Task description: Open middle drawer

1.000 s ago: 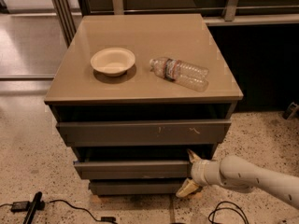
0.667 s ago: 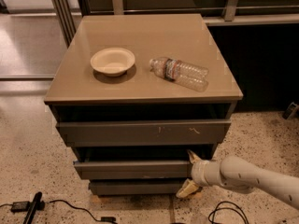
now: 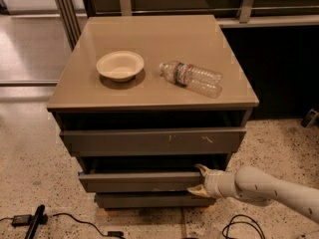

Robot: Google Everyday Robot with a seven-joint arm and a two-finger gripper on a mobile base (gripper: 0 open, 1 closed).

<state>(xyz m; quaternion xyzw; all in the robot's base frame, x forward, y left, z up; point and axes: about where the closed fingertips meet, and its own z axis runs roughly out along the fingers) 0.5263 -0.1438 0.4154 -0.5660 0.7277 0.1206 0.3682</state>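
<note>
Almost nothing has moved over the last second. The gripper [image 3: 198, 180] sits at the same spot on the right end of the middle drawer [image 3: 139, 181], and the drawer front is in the same place as before. The arm reaches in low from the near right. One finger hooks over the top edge of the plain front and the other sits under its bottom edge, but the gripper is still closing on the drawer itself.

The middle drawer lies between the larger scratched drawer front [image 3: 149, 141] above and the narrow bottom drawer front [image 3: 149, 200] below. It stands only slightly proud of the bottom one, with a dark gap showing along its top. None of its inside is in view.

With no change in the drawer to show, the grasp is still being made and the pull has not gained any ground, so most of the task remains. Once the grip is firm, the next move probably calls for a straight draw toward the near side, keeping the pinch from slipping off the handleless edge.

On the cabinet top [image 3: 159, 39] a bowl [image 3: 120, 65] and a lying bottle [image 3: 192, 77] rest undisturbed; a jerk could roll the bottle.
</note>
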